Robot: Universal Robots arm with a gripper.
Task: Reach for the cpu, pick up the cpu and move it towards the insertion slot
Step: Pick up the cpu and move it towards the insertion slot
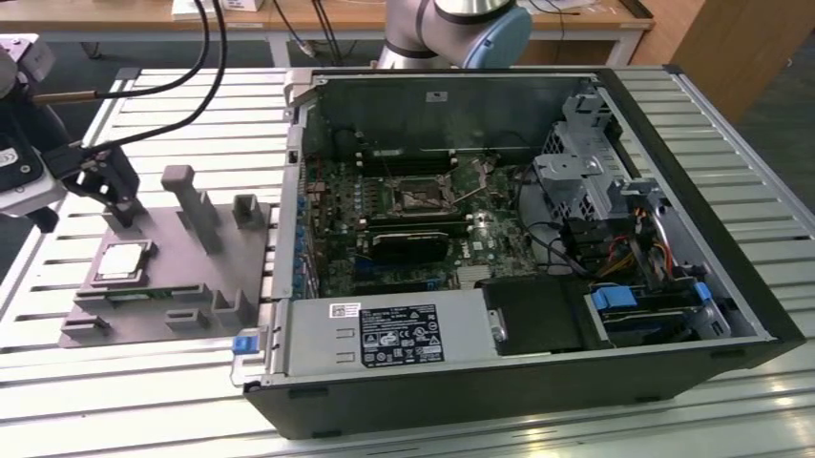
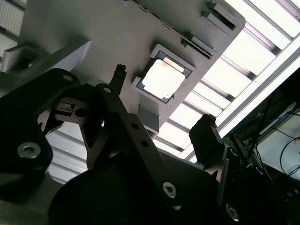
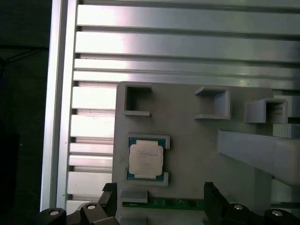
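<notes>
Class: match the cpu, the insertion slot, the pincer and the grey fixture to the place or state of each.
1. cpu
2. insertion slot
3. pincer
4. grey fixture

A. on the green motherboard
B. open, hovering by the cpu
C. in a recess of the grey fixture
D. on the slatted table

Pairs: 1-C, 2-A, 3-B, 4-D

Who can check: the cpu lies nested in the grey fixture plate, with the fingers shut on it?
No. The cpu lies nested in the grey fixture plate, but the fingers are open, clear of it; the first wrist view shows this.
</notes>
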